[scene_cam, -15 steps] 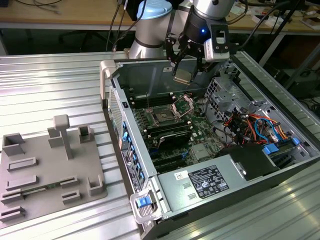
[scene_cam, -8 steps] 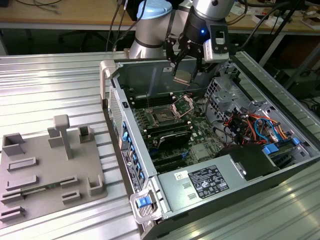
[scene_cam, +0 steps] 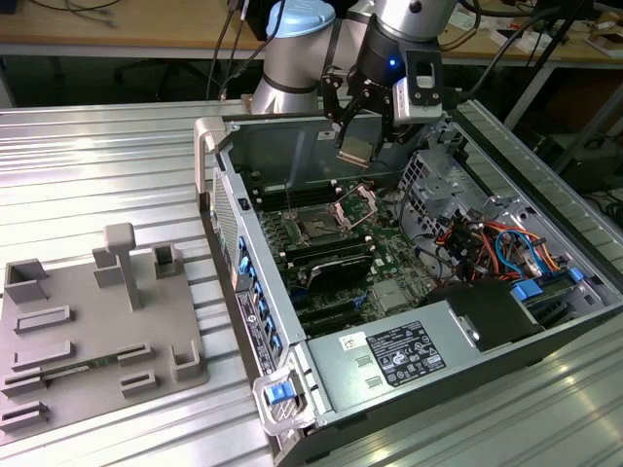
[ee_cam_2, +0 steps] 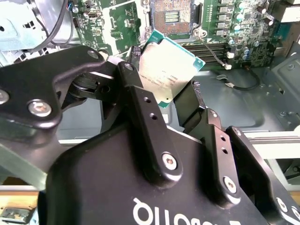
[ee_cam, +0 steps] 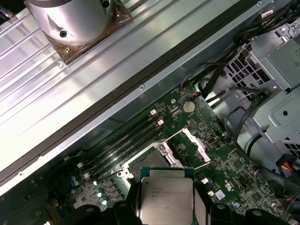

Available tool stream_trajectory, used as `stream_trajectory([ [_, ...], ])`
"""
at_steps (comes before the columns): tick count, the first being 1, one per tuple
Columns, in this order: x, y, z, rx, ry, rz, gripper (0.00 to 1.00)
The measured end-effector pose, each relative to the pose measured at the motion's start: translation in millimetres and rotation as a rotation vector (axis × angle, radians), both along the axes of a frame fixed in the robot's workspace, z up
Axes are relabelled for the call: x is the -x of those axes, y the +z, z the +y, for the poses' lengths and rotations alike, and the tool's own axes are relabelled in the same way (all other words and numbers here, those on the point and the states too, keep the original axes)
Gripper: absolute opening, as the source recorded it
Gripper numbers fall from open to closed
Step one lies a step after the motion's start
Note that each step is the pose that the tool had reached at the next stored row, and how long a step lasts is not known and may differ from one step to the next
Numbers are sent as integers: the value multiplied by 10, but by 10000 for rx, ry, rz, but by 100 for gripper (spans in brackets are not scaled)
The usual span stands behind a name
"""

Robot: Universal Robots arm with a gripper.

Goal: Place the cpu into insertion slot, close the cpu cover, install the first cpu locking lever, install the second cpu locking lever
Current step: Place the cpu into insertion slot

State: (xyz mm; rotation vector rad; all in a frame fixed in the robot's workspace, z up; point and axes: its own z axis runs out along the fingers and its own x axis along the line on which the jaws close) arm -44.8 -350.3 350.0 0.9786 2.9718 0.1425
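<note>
Ribbed silvery metal table [scene_cam: 107,165]; open computer case [scene_cam: 255,321] lying on side directly on it, toward exterior view's right; grey moulded fixture tray [scene_cam: 88,302] flat on table at exterior view's left, near case

Exterior view: the arm [scene_cam: 292,49] leaves the frame at its upper edge, and the cpu [scene_cam: 354,151], upper middle, clamped in the gripper [scene_cam: 356,139], is too small for you to judge its tilt. Second wrist view: one finger [ee_cam_2: 140,108] hides a corner of the cpu [ee_cam_2: 168,63] from you, and the picture's edge crops the insertion slot [ee_cam_2: 171,14]. First wrist view: the cpu [ee_cam: 167,199] covers part of the insertion slot [ee_cam: 150,161]; the fingers [ee_cam: 202,208] flanking it are cut by the picture's edge, so you cannot see their contact.
</note>
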Motion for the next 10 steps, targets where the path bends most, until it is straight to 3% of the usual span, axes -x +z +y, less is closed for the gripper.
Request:
stream_trajectory([
  [10, 0, -7, 0, 0, -551, 0, 55],
])
